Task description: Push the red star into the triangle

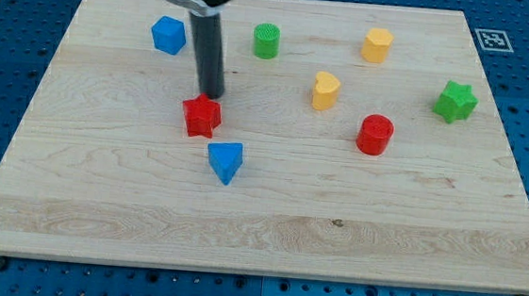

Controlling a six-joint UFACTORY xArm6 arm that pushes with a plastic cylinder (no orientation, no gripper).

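One short push is all that separates the red star-shaped plastic block (201,116) from the blue triangular plastic block (226,160), judging by how they lie: the star sits a little left of the board's middle, and the triangle is just beside it, toward the view's bottom and slightly to the view's right, with a narrow strip of bare wood between them. My tip (211,96) stands at the star's upper edge, on the side away from the triangle, touching it or very nearly so; the exact contact cannot be made out. There is no pincer on this arm, only the dark rod, so nothing is being grasped or released. To do this step well, I judge that the push should run along the line from star to triangle, down the view and a touch rightward, with the tip kept behind the star's centre; an off-centre contact on one of its points would likely spin it or let it slip past the triangle's left side. A slow, steady stroke should end as the two meet, since the triangle looks light and could be knocked away. The other blocks, a blue cube-like one (168,35), a green cylinder (266,40) and a yellow heart (325,90), lie well apart from this path on the pale wooden board (409,235).
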